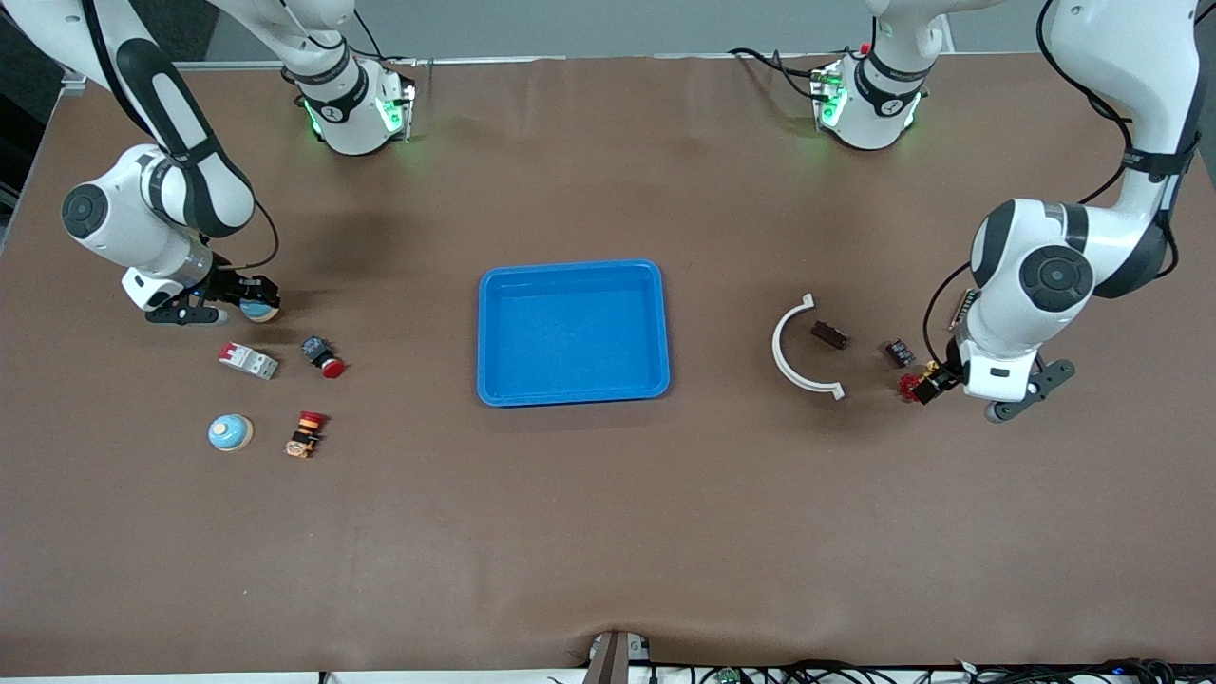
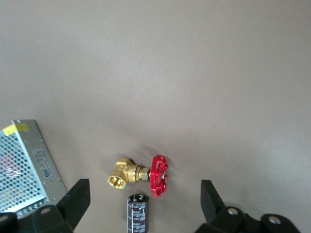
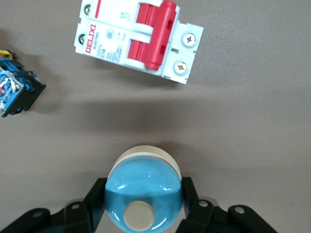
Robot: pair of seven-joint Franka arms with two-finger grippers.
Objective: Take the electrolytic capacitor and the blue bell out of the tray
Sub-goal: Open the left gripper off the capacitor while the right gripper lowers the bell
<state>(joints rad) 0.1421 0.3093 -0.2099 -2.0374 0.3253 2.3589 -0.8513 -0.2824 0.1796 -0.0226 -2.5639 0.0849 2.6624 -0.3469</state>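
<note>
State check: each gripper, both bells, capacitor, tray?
right gripper: shut on a blue bell
left gripper: open, over the capacitor
capacitor: lying on the table, not held
second bell: upright on the table, untouched
blue tray: empty

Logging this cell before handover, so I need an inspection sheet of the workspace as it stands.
Surface: brown table, no spills seen.
Job's things: bell in right gripper; capacitor lying on the table under left gripper; blue tray empty.
Clutter: second bell, circuit breaker, red push buttons, brass valve, white curved bracket, perforated metal box.
Grippers: right gripper jaws shut on bell; left gripper open over capacitor.
Cables: bundle along the table's near edge.
Surroundings: grey floor past the table's far edge, dark area at far left.
</note>
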